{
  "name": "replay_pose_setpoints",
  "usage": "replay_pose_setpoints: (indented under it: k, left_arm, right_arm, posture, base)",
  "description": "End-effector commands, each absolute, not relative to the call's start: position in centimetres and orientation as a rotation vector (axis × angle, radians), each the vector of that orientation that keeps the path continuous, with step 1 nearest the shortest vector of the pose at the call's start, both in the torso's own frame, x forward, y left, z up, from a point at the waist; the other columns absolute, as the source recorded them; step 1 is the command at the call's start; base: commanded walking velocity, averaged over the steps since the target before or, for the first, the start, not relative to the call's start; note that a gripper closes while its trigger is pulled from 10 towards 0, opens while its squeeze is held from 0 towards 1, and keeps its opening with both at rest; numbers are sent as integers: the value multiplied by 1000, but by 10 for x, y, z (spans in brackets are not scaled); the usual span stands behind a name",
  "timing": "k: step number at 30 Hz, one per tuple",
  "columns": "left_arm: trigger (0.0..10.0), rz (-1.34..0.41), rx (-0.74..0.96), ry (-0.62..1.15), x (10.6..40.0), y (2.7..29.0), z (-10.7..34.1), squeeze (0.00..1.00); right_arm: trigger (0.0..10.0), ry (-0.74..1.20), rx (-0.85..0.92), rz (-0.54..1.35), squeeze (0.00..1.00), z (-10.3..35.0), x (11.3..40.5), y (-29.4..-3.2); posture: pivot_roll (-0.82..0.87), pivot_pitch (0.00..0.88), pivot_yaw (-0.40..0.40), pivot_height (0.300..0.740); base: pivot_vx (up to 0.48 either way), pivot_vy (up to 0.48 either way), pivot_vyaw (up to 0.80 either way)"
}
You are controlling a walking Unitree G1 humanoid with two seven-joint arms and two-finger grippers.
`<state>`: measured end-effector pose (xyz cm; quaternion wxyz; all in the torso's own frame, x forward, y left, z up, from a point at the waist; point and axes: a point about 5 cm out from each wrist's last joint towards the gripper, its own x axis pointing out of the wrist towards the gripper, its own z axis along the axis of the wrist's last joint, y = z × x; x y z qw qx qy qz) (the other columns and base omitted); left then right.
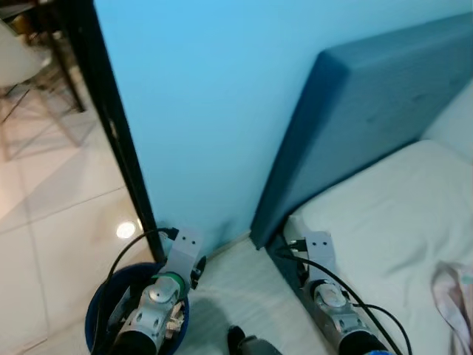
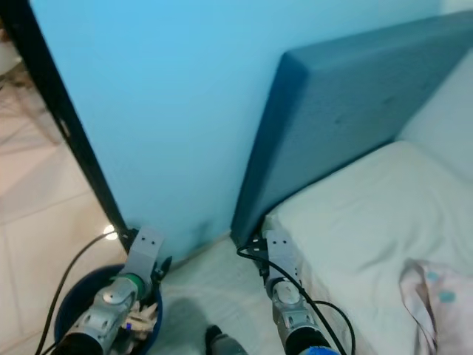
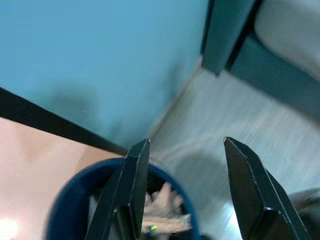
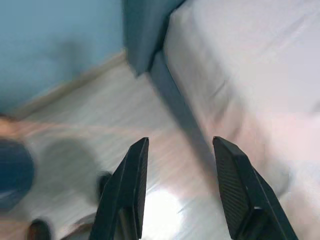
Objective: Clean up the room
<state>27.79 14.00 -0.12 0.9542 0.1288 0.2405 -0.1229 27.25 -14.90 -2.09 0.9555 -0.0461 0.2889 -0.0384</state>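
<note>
From the head camera I see a bright blue wall [image 1: 222, 96] filling the upper middle of the frame, with a padded blue headboard [image 1: 369, 111] leaning into the upper right and a white bed [image 1: 384, 244] below it at the right. A pink patterned cloth [image 1: 454, 296] lies on the bed at the lower right edge. My left arm [image 1: 159, 303] comes up from the bottom left, over a round blue bin [image 1: 100, 314] with crumpled paper waste [image 1: 176, 318] in it; my right arm [image 1: 332, 303] rises from the bottom centre-right beside the bed's edge. A black door frame [image 1: 111, 118] runs down the left, with shiny tile [image 1: 52, 222] beyond. In the left wrist view, the left gripper [image 3: 187, 195] has its fingers spread wide and empty, the bin and crumpled waste [image 3: 162, 212] showing at the lower left behind them. In the right wrist view, the right gripper [image 4: 180, 185] is likewise spread wide, holding nothing, over pale floor [image 4: 85, 115], the bed's sheet at the upper right.
</note>
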Motion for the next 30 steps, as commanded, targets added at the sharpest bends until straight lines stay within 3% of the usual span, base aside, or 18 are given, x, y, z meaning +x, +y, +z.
replay_pose_setpoints:
  k: [1, 30]
  left_arm:
    - [10000, -263, 269, 505, 275, 138, -5, 0]
    - [10000, -274, 250, 490, 276, 134, -3, 0]
  right_arm:
    - [10000, 614, -106, -92, 0, -26, 267, -154]
    - [10000, 617, -102, -109, 0, -26, 267, -156]
  posture:
    - [-2, 106, 11, 740]
    - [-3, 124, 13, 740]
  base:
    - [0, 0, -800]
    - [0, 0, -800]
